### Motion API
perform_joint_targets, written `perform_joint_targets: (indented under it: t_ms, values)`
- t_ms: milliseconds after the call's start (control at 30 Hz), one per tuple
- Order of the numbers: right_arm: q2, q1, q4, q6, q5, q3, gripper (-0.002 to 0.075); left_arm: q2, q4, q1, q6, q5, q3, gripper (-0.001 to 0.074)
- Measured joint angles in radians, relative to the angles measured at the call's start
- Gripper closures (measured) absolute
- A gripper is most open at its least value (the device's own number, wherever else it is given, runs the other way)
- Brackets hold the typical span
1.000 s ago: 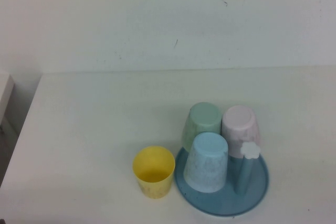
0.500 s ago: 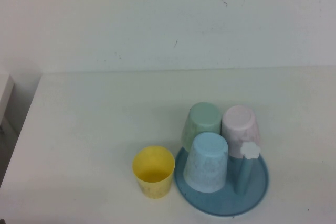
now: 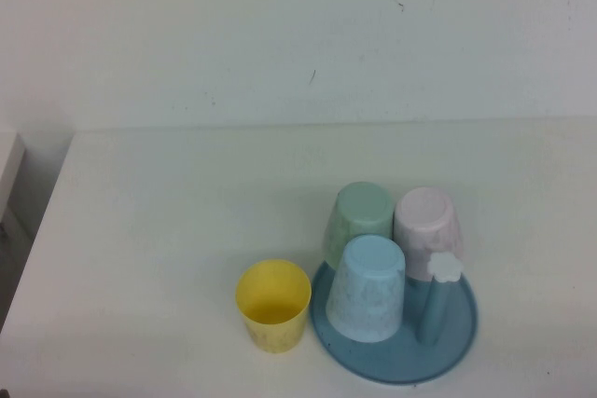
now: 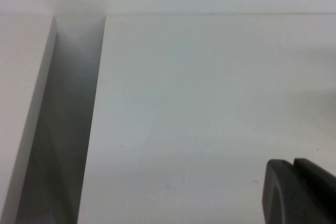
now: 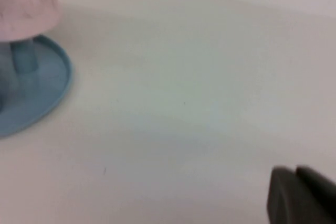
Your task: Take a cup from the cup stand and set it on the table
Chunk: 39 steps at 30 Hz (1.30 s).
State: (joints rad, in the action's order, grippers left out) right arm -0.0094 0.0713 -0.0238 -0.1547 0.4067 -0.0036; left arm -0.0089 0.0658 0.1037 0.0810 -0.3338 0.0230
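Here, the small pale yellow plastic cup [image 3: 272,305] stands upright, mouth up, on the large plain off-white table [image 3: 168,230], just beside the left rim of the round blue plastic cup stand [image 3: 462,337]. On the stand, a light blue cup [image 3: 369,288], a pale green cup [image 3: 359,221] and a pink cup [image 3: 427,226] sit upside down over pegs, and one bare blue peg with a white flower-shaped cap [image 3: 445,267] stands at the near right. Neither arm shows in the high view. The left gripper [image 4: 302,192] appears only as a dark corner over bare table by its edge; the right gripper [image 5: 299,196] likewise, over table well apart from the stand. Both claws are together, with nothing between them.
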Motion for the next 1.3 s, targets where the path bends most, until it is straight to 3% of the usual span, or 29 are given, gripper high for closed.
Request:
perform_joint_targets:
  t_ms: [800, 1300]
  values:
    - [-0.004, -0.094, -0.042, 0.112, -0.029, 0.024, 0.0727, 0.000, 0.002, 0.000, 0.002, 0.000, 0.000, 0.0737]
    - [-0.004, -0.098, -0.042, 0.116, -0.033, 0.024, 0.0727, 0.000, 0.002, 0.000, 0.002, 0.000, 0.000, 0.0737]
